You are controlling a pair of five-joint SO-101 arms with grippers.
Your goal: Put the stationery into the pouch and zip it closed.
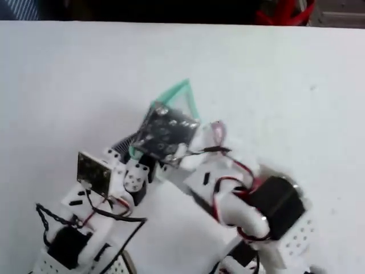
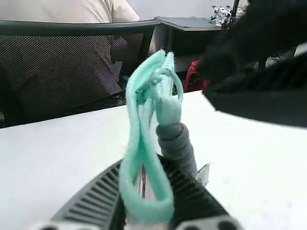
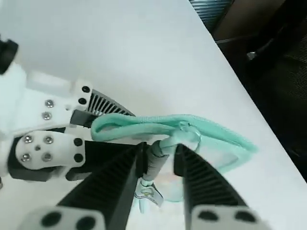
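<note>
White table [image 1: 274,74], plain and smooth, running across the high view to a straight far edge. Standing on it along the near edge, side by side and well apart: the left arm's base [image 1: 63,254] and the right arm's base [image 1: 288,240], both white and perforated. Black cable [image 1: 128,220] trailing just beside the left one. Toward the middle, a pouch [image 1: 178,94] with a mint-green border and a clear panel, up on edge. Hard to tell whether its lower side touches the tabletop.

Pouch [image 2: 136,143] between left jaws, seemingly upright
</note>
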